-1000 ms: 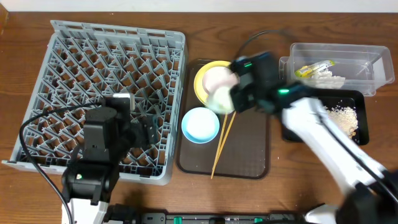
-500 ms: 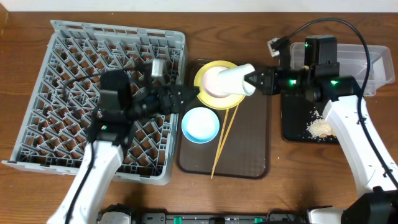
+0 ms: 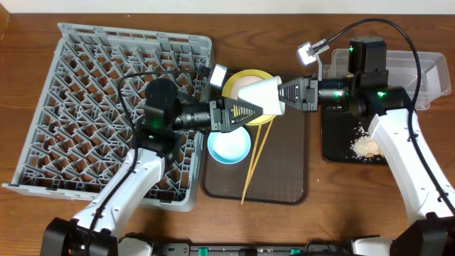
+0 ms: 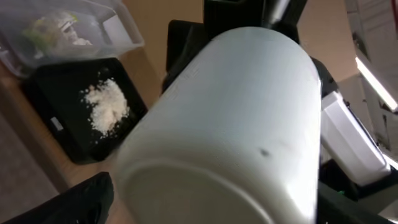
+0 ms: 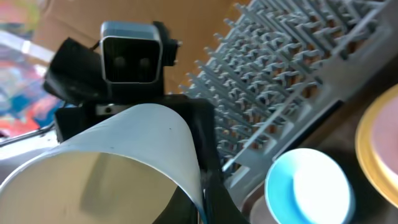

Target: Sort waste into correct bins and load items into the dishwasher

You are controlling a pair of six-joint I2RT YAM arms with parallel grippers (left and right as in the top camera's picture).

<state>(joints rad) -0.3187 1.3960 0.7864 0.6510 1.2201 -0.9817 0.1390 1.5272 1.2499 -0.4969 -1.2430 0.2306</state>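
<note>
My right gripper (image 3: 283,94) is shut on the rim of the white cup (image 3: 264,96) and holds it on its side in the air above the yellow plate (image 3: 240,78). My left gripper (image 3: 253,114) is open, its jaws standing either side of the cup's base (image 4: 217,124). In the right wrist view a finger pinches the rim (image 5: 200,193). The light blue bowl (image 3: 229,142) and chopsticks (image 3: 254,160) lie on the brown tray (image 3: 284,178). The grey rack (image 3: 92,85) is on the left.
The clear tub (image 3: 405,67) at the back right holds the wrapper (image 4: 50,25) and tissue (image 4: 78,34). The black tray (image 3: 338,142) beside it holds beige crumbs (image 3: 366,146). The right arm's cable loops over the tub.
My left arm has swung right from over the rack, and its open jaws now stand around the white cup's base. The right gripper has kept hold of the cup, nearly still.
</note>
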